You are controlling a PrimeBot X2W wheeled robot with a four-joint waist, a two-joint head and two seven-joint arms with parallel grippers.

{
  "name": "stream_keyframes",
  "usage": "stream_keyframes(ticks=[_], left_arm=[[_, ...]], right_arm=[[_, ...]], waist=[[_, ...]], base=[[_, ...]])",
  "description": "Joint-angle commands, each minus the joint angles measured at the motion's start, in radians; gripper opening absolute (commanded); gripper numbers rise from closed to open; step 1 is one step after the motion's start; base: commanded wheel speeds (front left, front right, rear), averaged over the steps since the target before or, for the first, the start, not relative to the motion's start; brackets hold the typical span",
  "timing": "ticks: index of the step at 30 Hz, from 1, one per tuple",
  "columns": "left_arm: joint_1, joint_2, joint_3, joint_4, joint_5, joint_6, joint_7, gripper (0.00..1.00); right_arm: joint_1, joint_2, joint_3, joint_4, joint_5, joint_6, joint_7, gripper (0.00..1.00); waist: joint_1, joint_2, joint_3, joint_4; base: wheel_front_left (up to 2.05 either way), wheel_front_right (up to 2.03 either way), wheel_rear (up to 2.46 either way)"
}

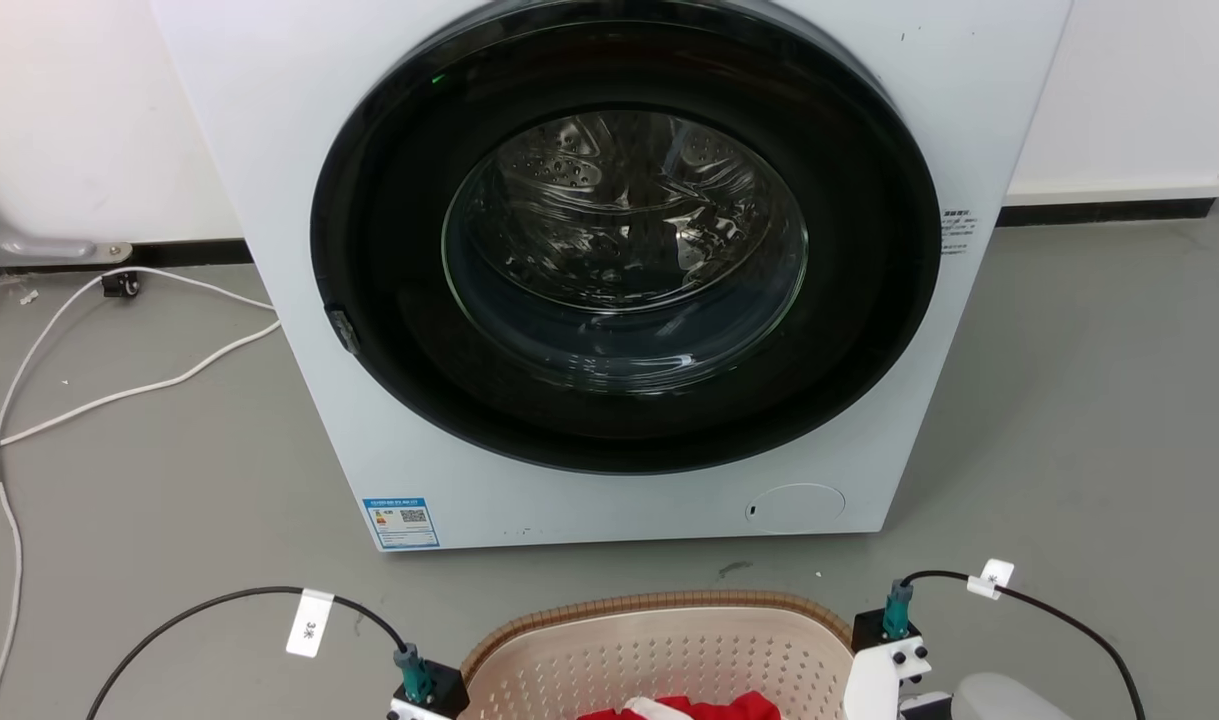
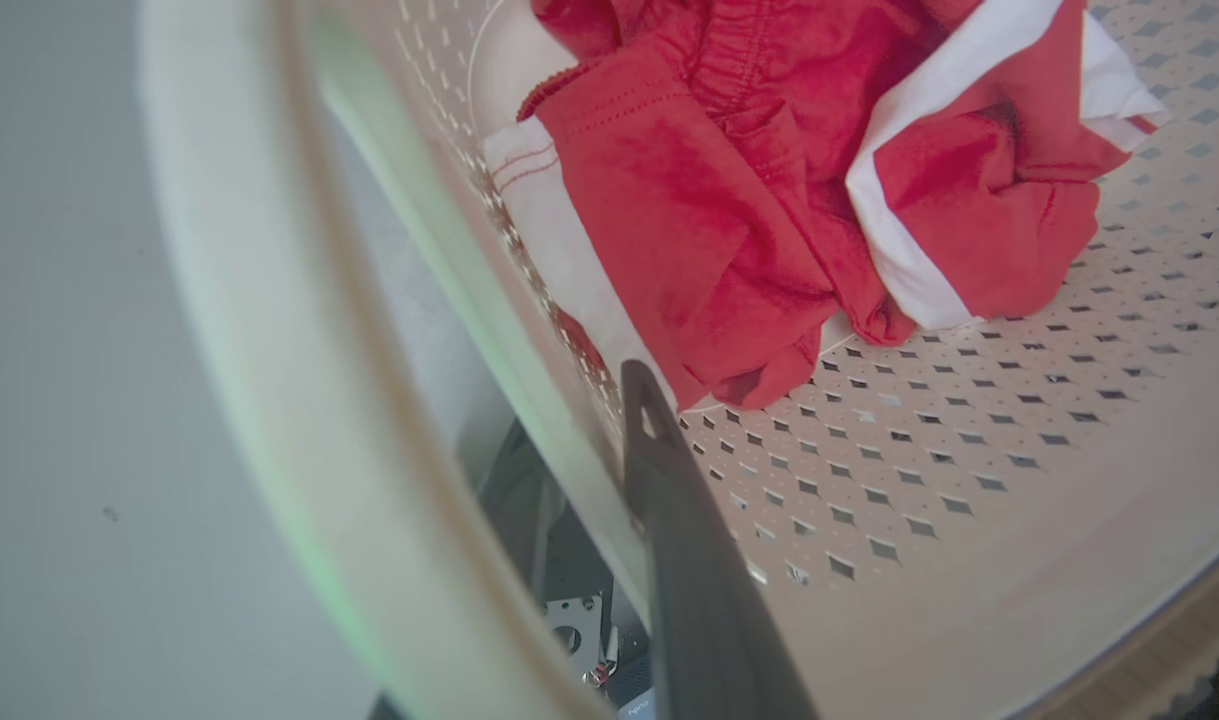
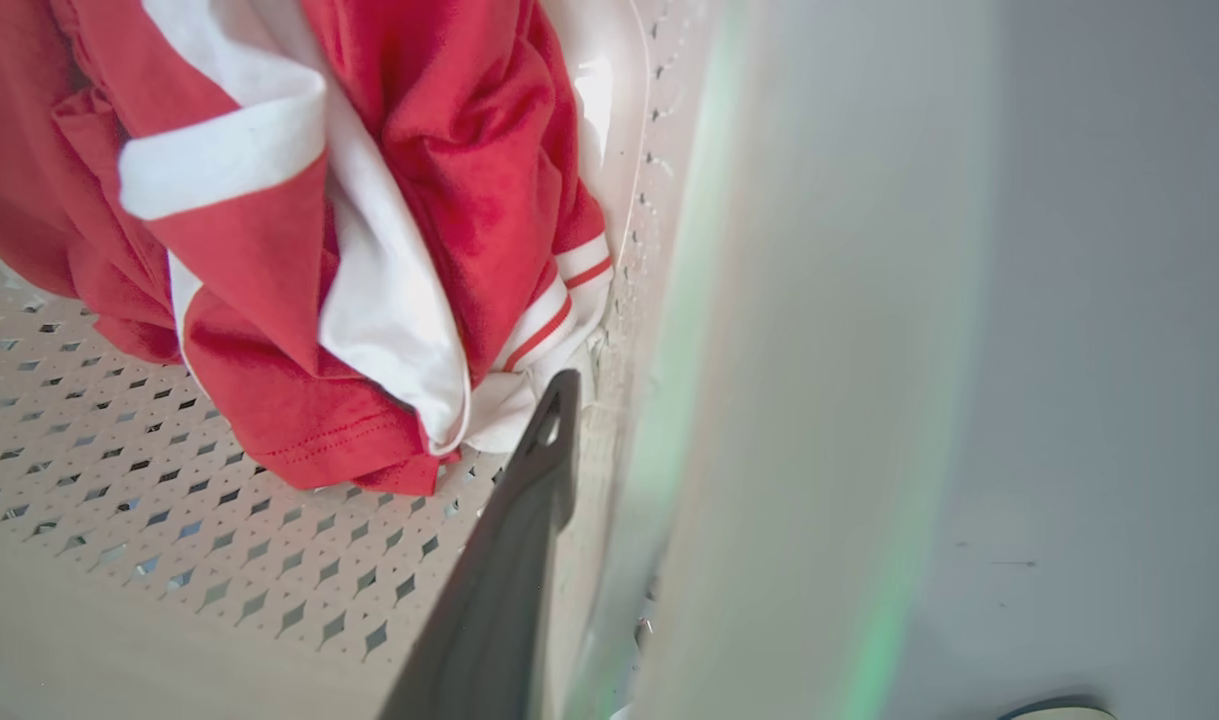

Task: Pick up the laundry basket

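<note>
Grey floor (image 1: 1069,400) carries a white washing machine (image 1: 609,500) (glass door facing) just beyond the laundry basket (image 1: 659,610), red-and-white clothes (image 2: 729,200) inside. Left gripper (image 2: 584,435) and right gripper (image 3: 614,420) each show one finger inside a side wall; clamped or loose, I cannot tell.

White washing machine (image 1: 589,505) is sitting square on the grey floor (image 1: 1069,420), its dark round door (image 1: 389,250) seemingly staying shut, though glare is making that tough to call. White cables (image 1: 149,388) are trailing at left. Red and white garment (image 2: 729,200) is lying bunched in the laundry basket (image 1: 659,640).
</note>
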Motion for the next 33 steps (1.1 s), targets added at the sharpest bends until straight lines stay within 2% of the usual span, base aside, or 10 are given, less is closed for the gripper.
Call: stream_keyframes(ticks=[1, 15, 33], left_arm=[[0.013, 0.021, -0.002, -0.008, 0.007, -0.012, 0.008, 0.00], [0.050, 0.029, -0.004, -0.010, 0.006, -0.012, 0.017, 0.00], [0.055, 0.031, -0.004, 0.001, -0.002, -0.012, 0.026, 0.00]], right_arm=[[0.013, -0.029, 0.017, -0.005, -0.007, 0.003, 0.005, 0.00], [0.015, -0.054, 0.062, -0.040, 0.034, 0.003, 0.026, 0.00], [-0.004, -0.054, 0.074, -0.018, 0.059, 0.004, 0.026, 0.00]], waist=[[0.0002, -0.0001, -0.003, 0.000], [0.0002, -0.0001, -0.021, -0.006], [0.0002, -0.0001, -0.017, -0.010]], base=[[0.00, 0.00, 0.00], [0.00, 0.00, 0.00], [0.00, 0.00, 0.00]])
